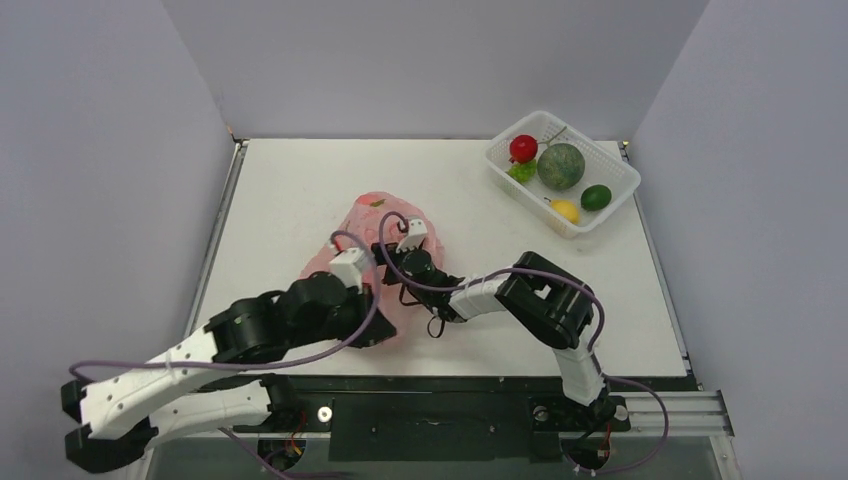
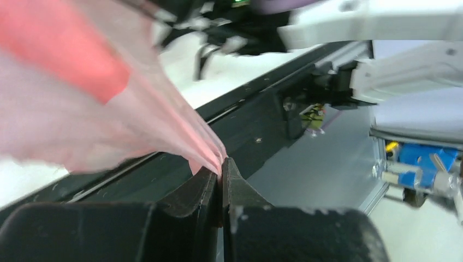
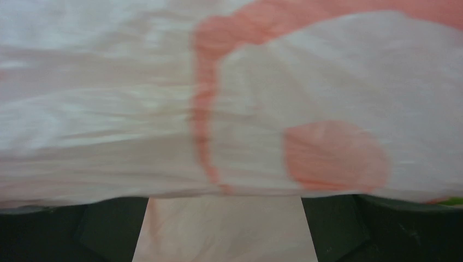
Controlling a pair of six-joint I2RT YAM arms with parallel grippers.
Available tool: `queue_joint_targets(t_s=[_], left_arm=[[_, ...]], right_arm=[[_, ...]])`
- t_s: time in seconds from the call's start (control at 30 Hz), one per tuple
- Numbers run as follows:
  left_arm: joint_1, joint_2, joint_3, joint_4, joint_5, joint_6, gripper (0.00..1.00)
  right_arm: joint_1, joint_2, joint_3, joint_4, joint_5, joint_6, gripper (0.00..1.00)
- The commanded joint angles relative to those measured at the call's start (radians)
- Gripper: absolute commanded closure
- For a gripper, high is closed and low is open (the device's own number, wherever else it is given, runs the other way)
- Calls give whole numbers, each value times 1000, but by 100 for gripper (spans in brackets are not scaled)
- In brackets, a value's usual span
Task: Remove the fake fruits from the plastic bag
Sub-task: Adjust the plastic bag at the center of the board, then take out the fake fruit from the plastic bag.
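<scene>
Plastic bag point(image 1: 368, 215), centre-left on the worktop point(image 1: 300, 190): a fold pinched between the pressed-together left fingers point(image 2: 196, 188); right fingers point(image 3: 104, 229) spread at its film, gripping nothing. Fake fruits point(image 1: 561, 166): five in the white basket point(image 1: 530, 197), far right; any inside the bag hidden. Hazard: closing blind, the right fingers may seize film, tearing it or pulling it from the pinch.

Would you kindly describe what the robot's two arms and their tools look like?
Both arms pair white link sections with bulky black joint housings. A purple cable loops along the left arm and the right arm. The left tool has smooth black fingers with curved outer edges; the right tool is black as well.
</scene>
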Motion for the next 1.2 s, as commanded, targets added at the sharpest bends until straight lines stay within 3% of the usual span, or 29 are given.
queue_joint_targets(t_s=[0.0, 0.1, 0.27, 0.47, 0.6, 0.87, 1.0, 1.17], left_arm=[[-164, 269, 282, 266, 127, 145, 100], [-245, 277, 304, 168, -34, 137, 100], [-250, 54, 87, -8, -203, -56, 100], [-249, -217, -92, -221, -279, -286, 100], [-249, -323, -132, -252, -298, -322, 100], [-250, -245, -118, -274, -297, -279, 100], [-250, -226, -127, -268, -298, -273, 100], [-249, -238, -138, -267, -314, -282, 100]], right_arm=[[-76, -105, -94, 92, 38, 40, 4], [-95, -149, -164, 127, -1, 26, 2], [-63, -193, -244, 145, -72, -1, 1], [-24, -233, -273, 105, -62, -76, 0], [-20, -209, -233, 70, -22, -104, 0], [28, -180, -199, -12, -16, -218, 0], [46, -151, -174, 7, -95, -222, 0], [73, -129, -169, -25, -90, -229, 0]])
